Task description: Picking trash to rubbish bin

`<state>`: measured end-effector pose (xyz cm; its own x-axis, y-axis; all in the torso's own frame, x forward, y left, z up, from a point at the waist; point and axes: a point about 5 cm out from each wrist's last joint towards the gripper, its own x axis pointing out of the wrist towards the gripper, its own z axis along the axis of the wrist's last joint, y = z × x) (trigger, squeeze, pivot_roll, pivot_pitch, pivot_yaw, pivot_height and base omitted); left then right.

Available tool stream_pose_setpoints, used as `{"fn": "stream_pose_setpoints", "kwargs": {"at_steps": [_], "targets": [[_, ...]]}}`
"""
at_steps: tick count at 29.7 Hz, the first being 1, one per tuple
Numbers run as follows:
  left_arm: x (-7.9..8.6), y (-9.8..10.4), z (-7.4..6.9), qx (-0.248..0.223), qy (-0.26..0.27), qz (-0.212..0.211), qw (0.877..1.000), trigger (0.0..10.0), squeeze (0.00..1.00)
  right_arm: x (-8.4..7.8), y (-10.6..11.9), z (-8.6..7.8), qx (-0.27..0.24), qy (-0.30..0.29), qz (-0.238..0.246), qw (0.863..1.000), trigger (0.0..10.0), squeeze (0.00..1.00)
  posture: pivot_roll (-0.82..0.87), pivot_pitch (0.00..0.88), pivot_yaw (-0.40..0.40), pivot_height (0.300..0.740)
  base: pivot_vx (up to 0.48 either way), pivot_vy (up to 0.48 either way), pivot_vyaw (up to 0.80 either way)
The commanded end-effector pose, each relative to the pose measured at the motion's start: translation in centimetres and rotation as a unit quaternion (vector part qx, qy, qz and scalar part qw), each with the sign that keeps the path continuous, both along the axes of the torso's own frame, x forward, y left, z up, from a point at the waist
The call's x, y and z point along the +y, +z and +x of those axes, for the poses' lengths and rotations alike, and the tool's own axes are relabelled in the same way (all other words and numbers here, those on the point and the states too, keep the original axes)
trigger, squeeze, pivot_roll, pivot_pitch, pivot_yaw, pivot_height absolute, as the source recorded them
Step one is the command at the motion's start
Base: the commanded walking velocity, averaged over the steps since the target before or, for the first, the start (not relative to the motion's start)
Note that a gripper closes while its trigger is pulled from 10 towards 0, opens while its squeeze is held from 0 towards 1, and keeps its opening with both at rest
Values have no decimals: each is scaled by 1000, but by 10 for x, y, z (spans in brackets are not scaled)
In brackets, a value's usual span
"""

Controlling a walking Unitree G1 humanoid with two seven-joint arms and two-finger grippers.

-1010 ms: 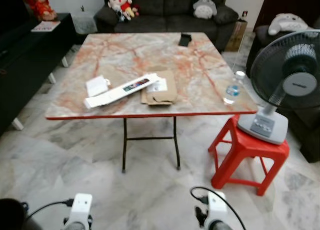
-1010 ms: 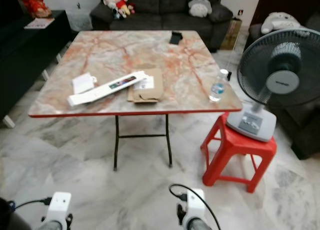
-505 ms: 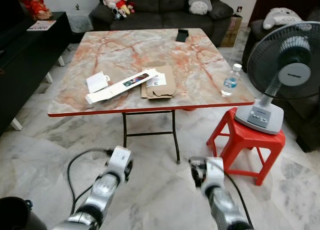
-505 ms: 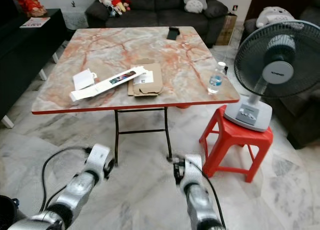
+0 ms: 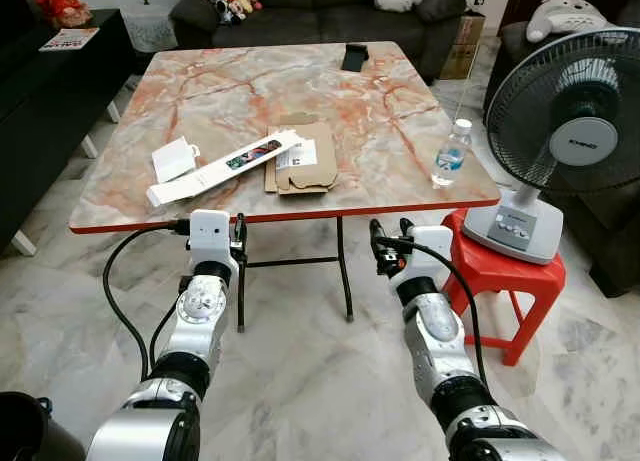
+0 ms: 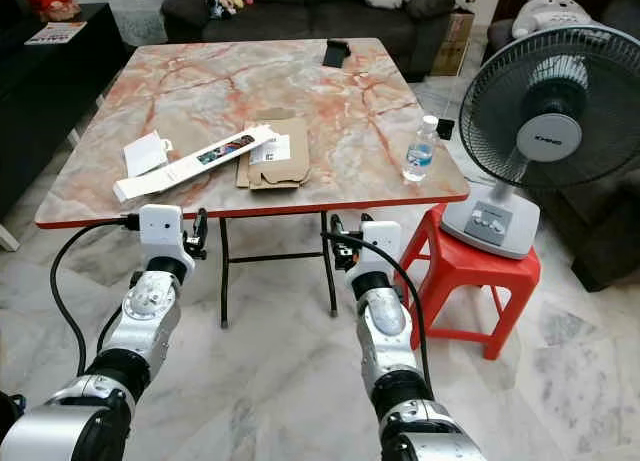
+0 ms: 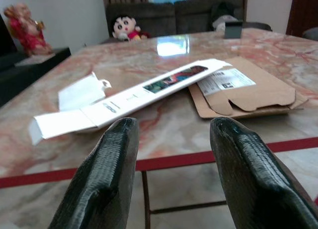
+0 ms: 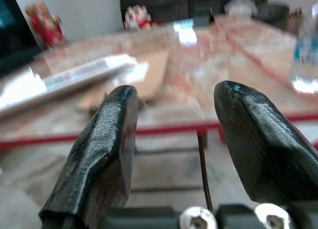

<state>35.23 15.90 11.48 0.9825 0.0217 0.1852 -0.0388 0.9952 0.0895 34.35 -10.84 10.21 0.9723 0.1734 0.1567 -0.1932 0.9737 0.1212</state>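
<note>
Pincers left (image 7: 171, 154) and right (image 8: 174, 139) now raised, fingers apart, empty; white box (image 5: 225, 167) at 12 o'clock on desk (image 5: 400, 131); reaching next.

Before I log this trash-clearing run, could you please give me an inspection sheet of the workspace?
Surface: square orange-veined marble table with a red edge, on white marble floor.
Job's things: long white carton, small white open box and flattened brown cardboard lie near the front edge.
Clutter: clear plastic water bottle upright near the right edge; black object at the far edge.
Grippers: left gripper and right gripper open, empty, just in front of the front edge.
Cables: black cable loops from the left arm.
Surroundings: grey fan on red plastic stool; dark sofa behind.
</note>
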Motion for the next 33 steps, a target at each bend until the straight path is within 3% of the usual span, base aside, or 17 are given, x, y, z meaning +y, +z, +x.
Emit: {"fn": "stream_pose_setpoints", "kwargs": {"at_steps": [1, 8, 12, 33], "targets": [[2, 4, -1, -17, 9, 10, 1000, 10000, 0, 6, 17, 5, -32, 2, 11, 999, 10000, 0, -31, 0, 0, 740, 0, 0, 0], [7, 9, 1, -26, 22, 23, 999, 10000, 0, 22, 26, 7, -52, 26, -8, 998, 10000, 0, -27, 0, 7, 740, 0, 0, 62], [8, 11, 2, -29, 25, 23, 999, 10000, 0, 23, 27, 7, -54, 28, -7, 998, 10000, 0, -26, 0, 8, 740, 0, 0, 706], [2, 18, 5, -40, 20, 37, 998, 10000, 0, 20, 29, 8, -47, 31, 7, 998, 10000, 0, -24, 0, 8, 740, 281, 0, 0]]}}
